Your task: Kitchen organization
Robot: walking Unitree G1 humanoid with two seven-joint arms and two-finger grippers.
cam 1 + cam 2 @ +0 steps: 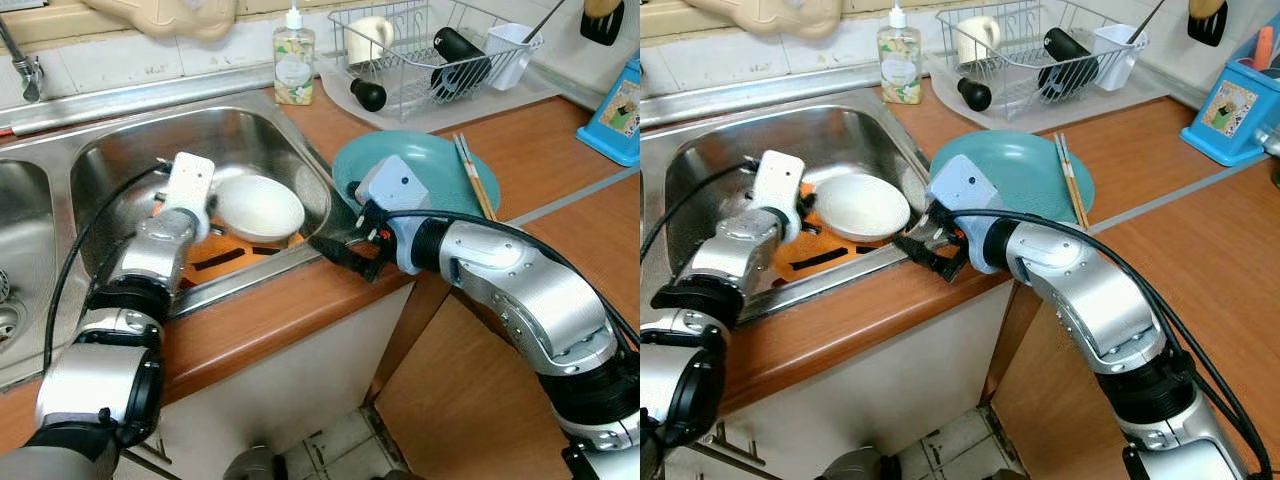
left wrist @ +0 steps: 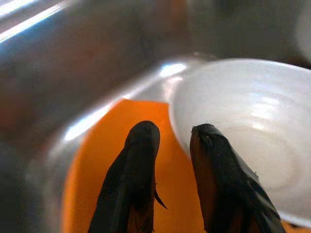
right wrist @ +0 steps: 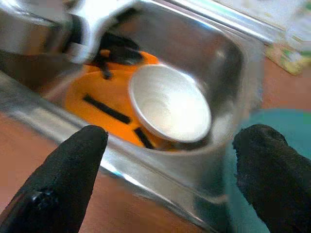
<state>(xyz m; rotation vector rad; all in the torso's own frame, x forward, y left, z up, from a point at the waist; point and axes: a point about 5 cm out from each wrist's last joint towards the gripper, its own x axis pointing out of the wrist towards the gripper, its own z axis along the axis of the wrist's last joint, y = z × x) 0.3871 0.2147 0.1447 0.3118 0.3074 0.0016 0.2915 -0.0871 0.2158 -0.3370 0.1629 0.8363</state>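
Left eye view, centre: the left gripper (image 1: 213, 232) reaches into the sink (image 1: 110, 150) beside a white bowl (image 1: 258, 208) resting on an orange tray (image 1: 215, 255).

Left wrist view: its fingers (image 2: 133, 165) stand slightly parted at the bowl's rim, apparently to lift it.

Right wrist view: the right gripper (image 3: 167, 170) hangs spread wide over the wooden bench (image 1: 560, 140).

One white bowl (image 1: 258, 208) and one orange mat (image 1: 825, 256) lie in the sink (image 1: 120, 150). Beside the sink are one teal plate (image 1: 425, 165), one pair of chopsticks (image 1: 474, 175) and one soap bottle (image 1: 293, 58). Past the plate, one dish rack (image 1: 430, 50) holds one white cup (image 1: 512, 50).
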